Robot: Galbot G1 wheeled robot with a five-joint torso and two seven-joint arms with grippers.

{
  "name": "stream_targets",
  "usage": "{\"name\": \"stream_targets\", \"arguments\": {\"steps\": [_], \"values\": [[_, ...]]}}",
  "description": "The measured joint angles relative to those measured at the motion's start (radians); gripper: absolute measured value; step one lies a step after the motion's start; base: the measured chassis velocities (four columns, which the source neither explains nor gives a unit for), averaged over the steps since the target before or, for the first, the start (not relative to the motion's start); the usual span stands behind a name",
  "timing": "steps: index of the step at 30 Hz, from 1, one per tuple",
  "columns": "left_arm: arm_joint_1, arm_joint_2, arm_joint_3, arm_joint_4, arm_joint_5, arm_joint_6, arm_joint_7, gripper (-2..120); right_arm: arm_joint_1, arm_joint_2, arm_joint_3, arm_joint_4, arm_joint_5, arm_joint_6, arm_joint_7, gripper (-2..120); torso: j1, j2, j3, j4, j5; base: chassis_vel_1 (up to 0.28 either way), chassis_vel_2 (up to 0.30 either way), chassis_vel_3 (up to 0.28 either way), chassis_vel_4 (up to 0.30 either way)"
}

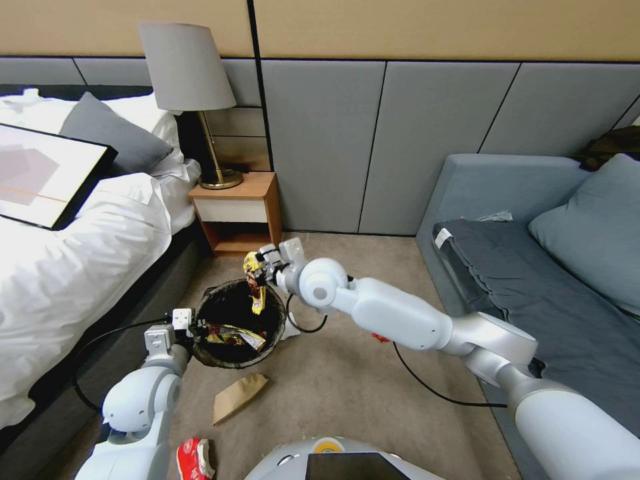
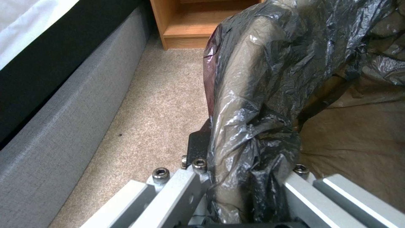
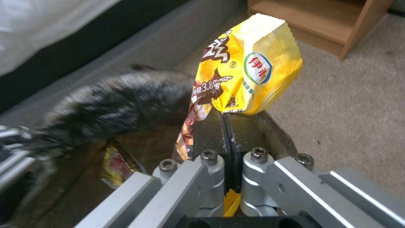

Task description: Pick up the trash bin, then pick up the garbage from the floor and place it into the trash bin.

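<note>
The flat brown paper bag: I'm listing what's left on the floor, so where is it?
In the head view, the flat brown paper bag lies on the carpet just in front of the black-lined trash bin, toward the robot's base.

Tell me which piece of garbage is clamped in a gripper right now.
The yellow snack packet, pinched in the right gripper above the trash bin. The brown paper bag and red-and-white wrapper lie on the carpet; another packet lies in the bin.

Trash bin rim blurred; red wrapper cut off by edge.
</note>
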Motion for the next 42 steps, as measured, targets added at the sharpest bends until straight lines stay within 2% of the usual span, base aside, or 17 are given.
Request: {"name": "stream_targets", "arguments": {"steps": [8, 10, 14, 16, 17, 20, 21, 22, 24, 25, 27, 29, 30, 31, 32, 34, 42], "values": [[-0.001, -0.004, 0.001, 0.009, 0.001, 0.000, 0.001, 0, -0.018, 0.029, -0.015, -0.062, -0.003, 0.006, 0.005, 0, 0.000, 0.000, 0.000, -0.0001, 0.0001, 0.000, 0.000, 0.000, 0.000], [-0.001, -0.005, 0.003, 0.011, 0.002, 0.000, 0.001, 0, -0.018, 0.041, -0.019, -0.078, -0.003, 0.008, 0.005, 8, 0.000, 0.000, 0.000, -0.0001, 0.0001, 0.000, 0.000, 0.000, 0.000], [-0.001, -0.006, 0.003, 0.012, 0.003, 0.000, 0.002, 0, -0.018, 0.053, -0.021, -0.089, -0.003, 0.008, 0.006, 17, 0.000, 0.000, 0.000, -0.0001, 0.0001, 0.000, 0.000, 0.000, 0.000], [-0.001, -0.002, -0.001, 0.012, 0.003, 0.000, 0.002, 0, -0.014, 0.068, -0.029, -0.105, -0.004, 0.008, 0.016, 30, 0.000, 0.000, 0.000, 0.0000, 0.0001, 0.000, 0.000, 0.000, 0.000], [-0.001, -0.002, -0.001, 0.012, 0.003, 0.000, 0.002, 0, -0.014, 0.068, -0.029, -0.105, -0.004, 0.008, 0.016, 30, 0.000, 0.000, 0.000, 0.0000, 0.0001, 0.000, 0.000, 0.000, 0.000], [-0.001, 0.001, -0.005, 0.012, 0.001, 0.000, 0.003, 0, -0.013, 0.075, -0.031, -0.116, -0.008, 0.008, 0.020, 43, 0.000, 0.000, 0.000, 0.0000, 0.0001, 0.000, 0.000, 0.000, 0.000], [-0.001, 0.001, -0.005, 0.012, 0.001, 0.000, 0.003, 0, -0.013, 0.075, -0.031, -0.116, -0.008, 0.008, 0.020, 43, 0.000, 0.000, 0.000, 0.0000, 0.0001, 0.000, 0.000, 0.000, 0.000], [-0.001, 0.002, -0.005, 0.012, 0.000, 0.000, 0.003, 0, -0.013, 0.076, -0.030, -0.119, -0.011, 0.008, 0.021, 50, 0.000, 0.000, 0.000, 0.0000, 0.0003, 0.000, 0.000, 0.000, 0.000], [-0.001, 0.002, -0.005, 0.012, 0.000, 0.000, 0.003, 0, -0.013, 0.076, -0.029, -0.119, -0.014, 0.008, 0.021, 53, 0.000, 0.000, 0.000, -0.0001, 0.0002, 0.000, 0.000, 0.000, 0.000], [-0.001, 0.002, -0.005, 0.012, -0.001, 0.000, 0.003, 0, -0.015, 0.072, -0.023, -0.117, -0.015, 0.008, 0.023, 61, 0.000, 0.000, 0.000, -0.0001, 0.0003, 0.000, 0.000, 0.000, 0.000], [-0.001, 0.003, -0.005, 0.012, -0.001, 0.000, 0.003, 0, -0.016, 0.069, -0.019, -0.115, -0.015, 0.009, 0.024, 65, 0.000, 0.000, 0.000, -0.0001, 0.0003, 0.000, 0.000, 0.000, 0.000], [-0.001, 0.003, -0.006, 0.012, 0.001, 0.000, 0.003, 0, -0.019, 0.060, -0.010, -0.110, -0.016, 0.012, 0.028, 75, 0.000, 0.000, 0.000, 0.0001, 0.0003, 0.000, 0.000, 0.000, 0.000], [-0.001, 0.003, -0.006, 0.012, -0.001, 0.000, 0.004, 0, -0.022, 0.054, -0.004, -0.109, -0.017, 0.014, 0.030, 80, 0.000, 0.000, 0.000, -0.0006, 0.0004, 0.000, 0.000, 0.000, 0.000], [-0.001, 0.003, -0.006, 0.012, -0.001, 0.000, 0.004, 0, -0.022, 0.054, -0.004, -0.109, -0.017, 0.014, 0.030, 80, 0.000, 0.000, 0.000, -0.0006, 0.0004, 0.000, 0.000, 0.000, 0.000], [-0.001, 0.002, -0.006, 0.013, 0.001, 0.000, 0.004, 0, -0.025, 0.053, 0.001, -0.106, -0.017, 0.015, 0.030, 86, 0.000, 0.000, 0.000, 0.0002, 0.0002, 0.000, 0.000, 0.000, 0.000], [-0.002, 0.000, -0.006, 0.014, 0.002, 0.000, 0.004, 0, -0.028, 0.051, 0.009, -0.101, -0.017, 0.016, 0.030, 95, 0.000, 0.000, 0.000, 0.0000, 0.0005, 0.000, 0.000, 0.000, 0.000], [-0.002, -0.004, -0.005, 0.015, 0.002, 0.000, 0.004, 0, -0.033, 0.033, 0.018, -0.071, -0.024, 0.016, 0.032, 100, 0.000, 0.000, 0.000, 0.0000, 0.0002, 0.000, 0.000, 0.000, 0.000]]}}
